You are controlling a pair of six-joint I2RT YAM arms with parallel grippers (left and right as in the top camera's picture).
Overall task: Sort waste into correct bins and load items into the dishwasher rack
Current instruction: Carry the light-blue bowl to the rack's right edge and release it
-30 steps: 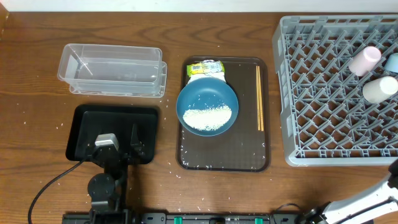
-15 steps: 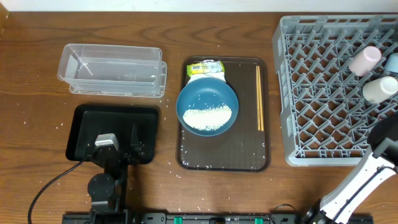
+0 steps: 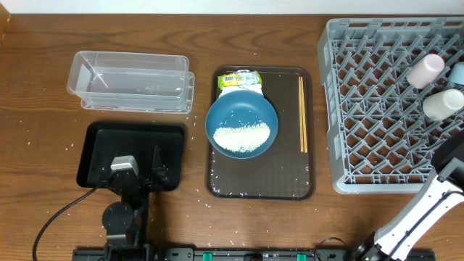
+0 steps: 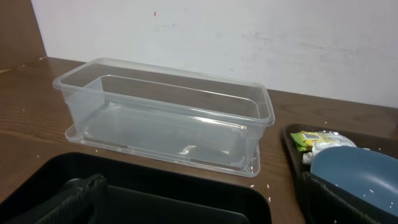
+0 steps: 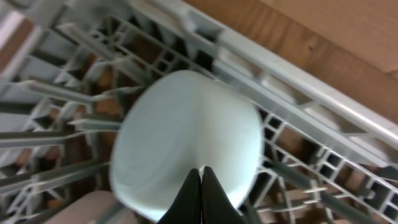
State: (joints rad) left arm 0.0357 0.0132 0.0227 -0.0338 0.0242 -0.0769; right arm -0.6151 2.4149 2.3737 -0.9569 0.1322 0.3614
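One pale cup (image 5: 186, 134) in the rack (image 5: 292, 93), right gripper (image 5: 201, 172) tips seemingly together.

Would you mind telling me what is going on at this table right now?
The pink cup, blue cup and white cup lie in the grey rack. The right gripper hangs above them, fingers shut on nothing. The left gripper hovers open over the black tray. The blue bowl with rice, the snack wrapper and the chopsticks sit on the brown tray, not yet sorted.
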